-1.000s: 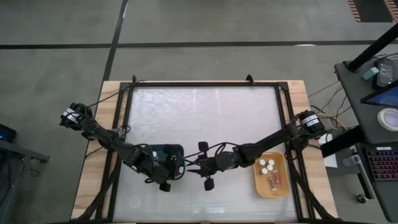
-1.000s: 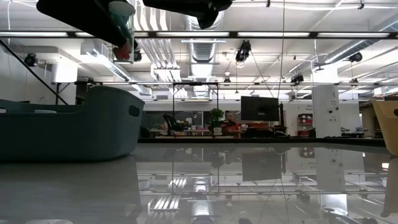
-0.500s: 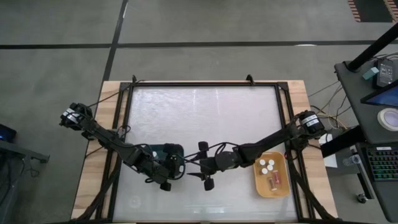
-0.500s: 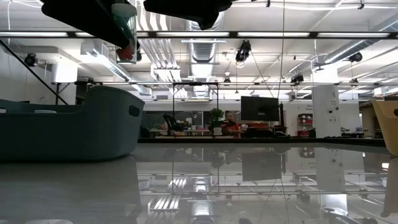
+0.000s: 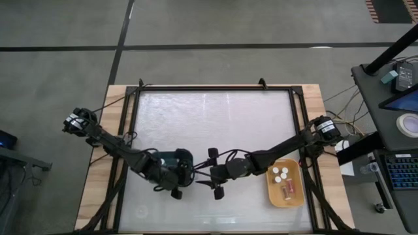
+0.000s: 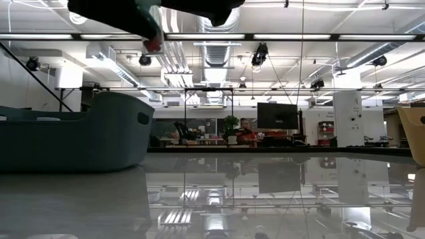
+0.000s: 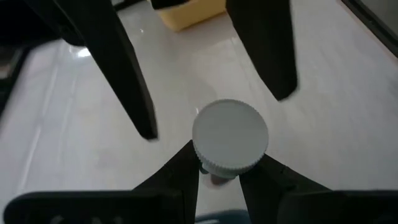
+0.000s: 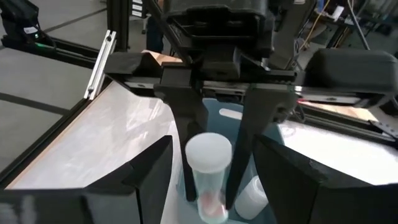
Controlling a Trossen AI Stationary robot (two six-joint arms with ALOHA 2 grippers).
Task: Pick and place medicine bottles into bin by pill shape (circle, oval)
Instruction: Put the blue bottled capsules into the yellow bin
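Two grippers meeting low-centre in the overhead frame, left gripper (image 5: 185, 176) clamped on a white-capped medicine bottle (image 7: 229, 139) beside the teal bin (image 5: 171, 156), right gripper (image 5: 198, 177) fingers spread apart, yellow bin (image 5: 285, 195) lower right.

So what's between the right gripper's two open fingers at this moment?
In the right wrist view, the white-capped bottle stands between them, pinched by the left gripper; the right gripper sits wide of it, not touching.

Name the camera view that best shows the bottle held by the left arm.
Right wrist view: the bottle shows whole, white cap and clear body, between the left end effector fingers. Left wrist view shows mostly its cap; low view a sliver; high view hides it.
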